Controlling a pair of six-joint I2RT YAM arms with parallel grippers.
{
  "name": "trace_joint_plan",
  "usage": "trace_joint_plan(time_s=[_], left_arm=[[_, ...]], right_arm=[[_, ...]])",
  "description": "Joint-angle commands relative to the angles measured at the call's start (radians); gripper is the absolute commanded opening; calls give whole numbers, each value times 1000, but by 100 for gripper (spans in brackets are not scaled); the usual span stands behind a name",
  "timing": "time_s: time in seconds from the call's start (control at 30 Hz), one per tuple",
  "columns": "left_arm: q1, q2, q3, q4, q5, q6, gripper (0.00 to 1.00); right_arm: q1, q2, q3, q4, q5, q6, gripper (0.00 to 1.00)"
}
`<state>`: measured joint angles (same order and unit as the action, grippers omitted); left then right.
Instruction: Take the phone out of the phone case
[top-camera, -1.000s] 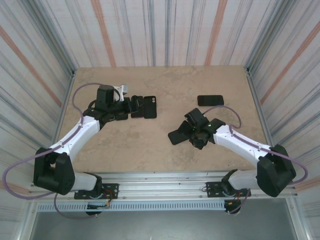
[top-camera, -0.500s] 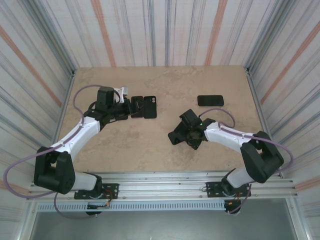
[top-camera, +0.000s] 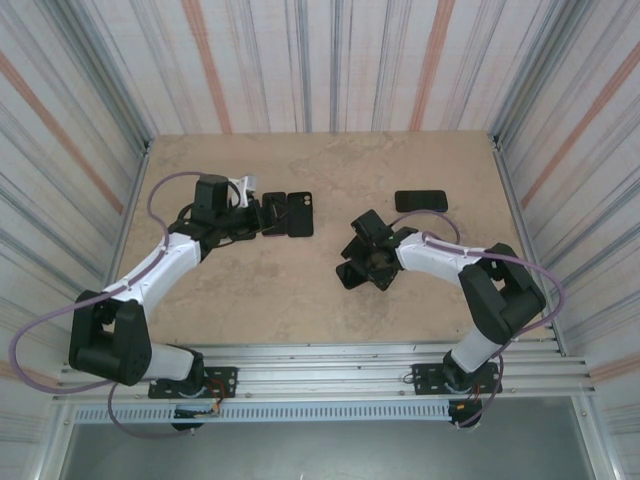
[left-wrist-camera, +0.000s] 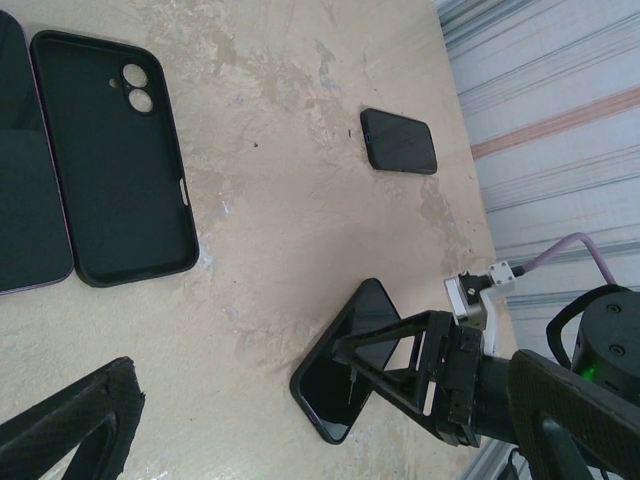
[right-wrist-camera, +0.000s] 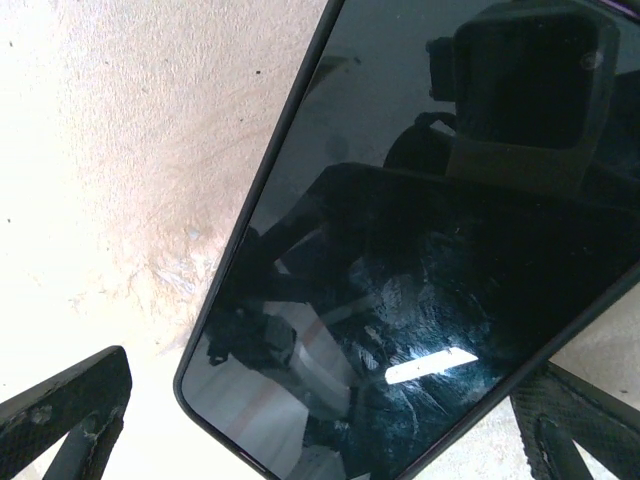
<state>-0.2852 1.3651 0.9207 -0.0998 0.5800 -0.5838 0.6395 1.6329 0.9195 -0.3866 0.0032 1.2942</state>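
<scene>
- The left gripper (top-camera: 258, 215) hangs at the far left of the table (top-camera: 280, 290). Its jaws are spread wide with nothing between them. Both fingers show in the left wrist view, clear of everything.
- Just right of it lies a bare phone (top-camera: 275, 213), screen up, with a purple edge (left-wrist-camera: 25, 180).
- An empty black phone case (top-camera: 300, 213) lies right beside that phone, their long sides next to each other. It is open side up, with two camera holes at its far end (left-wrist-camera: 115, 170).
- The right gripper (top-camera: 362, 250) is low over the middle of the table, right of centre. Its jaws are fully apart and straddle a dark-rimmed phone (top-camera: 348, 275) without clamping it.
- The right wrist view shows that phone's glossy screen (right-wrist-camera: 400, 250) facing up. One finger (right-wrist-camera: 60, 410) is off its near-left corner and the other (right-wrist-camera: 580, 430) is close by its right edge.
- Whether this phone sits in a case, I cannot tell.
- A third, small dark phone (top-camera: 420, 201) lies flat at the far right, well apart from both grippers.
</scene>
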Motion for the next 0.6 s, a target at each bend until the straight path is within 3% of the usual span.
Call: trace_joint_plan(time_s=[0.0, 0.57], left_arm=[[10, 10, -9, 7, 20, -8, 97], [12, 13, -30, 0, 35, -15, 97]], right_arm=[[-8, 27, 34, -12, 23, -28, 99], [20, 181, 215, -125, 84, -149, 99]])
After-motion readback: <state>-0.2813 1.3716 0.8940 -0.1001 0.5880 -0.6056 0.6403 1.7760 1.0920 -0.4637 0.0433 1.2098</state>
